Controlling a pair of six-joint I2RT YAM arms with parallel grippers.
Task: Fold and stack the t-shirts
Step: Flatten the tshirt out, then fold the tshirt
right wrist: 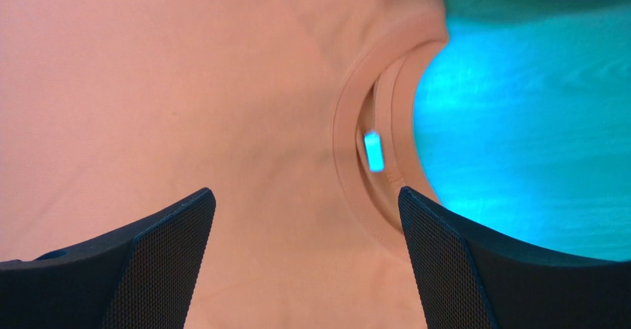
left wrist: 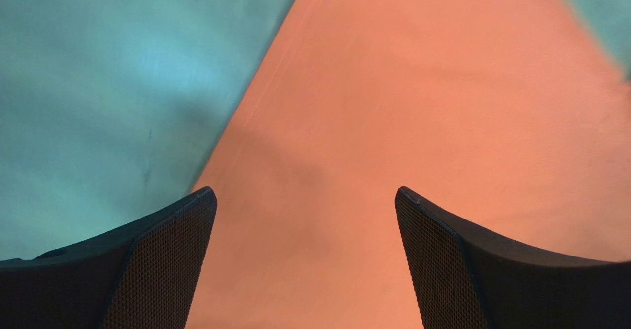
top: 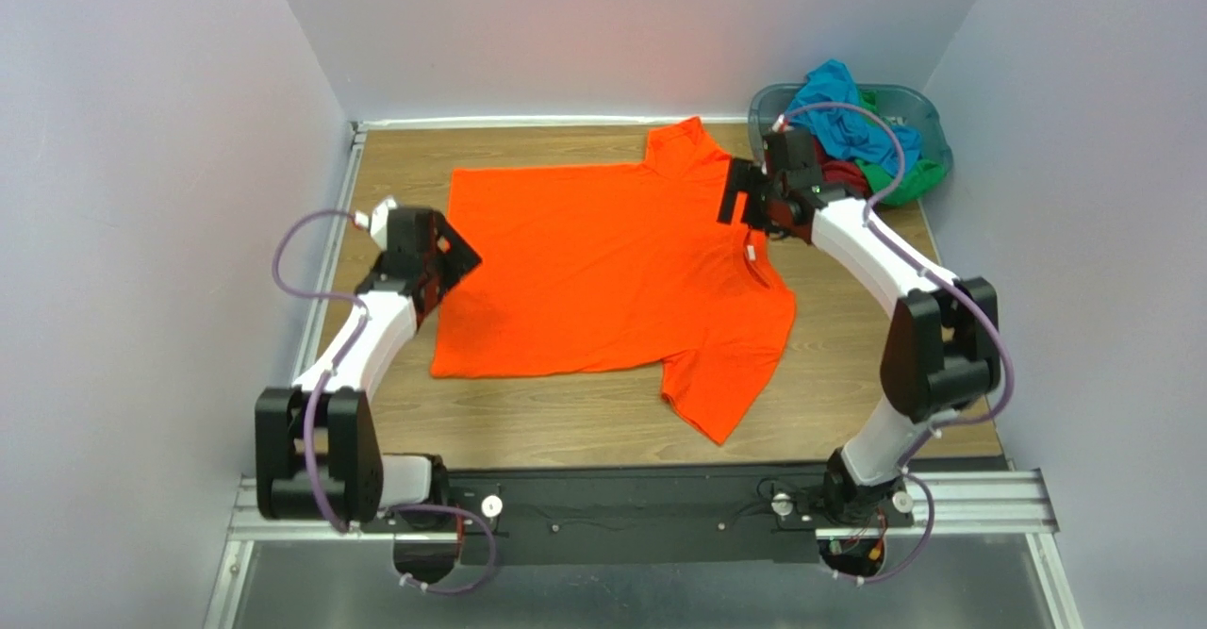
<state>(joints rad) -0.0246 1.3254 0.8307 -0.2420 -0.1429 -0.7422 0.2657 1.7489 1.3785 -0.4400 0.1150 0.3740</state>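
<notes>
Orange t-shirt (top: 609,268) lies flat on wooden table (top: 567,438). Left gripper (left wrist: 304,196) spread above hem edge (left wrist: 248,114), right gripper (right wrist: 305,196) spread at collar (right wrist: 346,151). Risk: pinch may take 1 layer only, esp. at collar, so fold goes crooked.

No legible text, brand, number or sign appears in any view; the small pale tag (right wrist: 374,151) inside the neck of the orange t-shirt (right wrist: 185,85), right wrist view, shows no readable print.

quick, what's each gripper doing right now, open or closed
Left gripper: open, holding nothing, over the orange t-shirt edge.
Right gripper: open, holding nothing, over the collar.
</notes>
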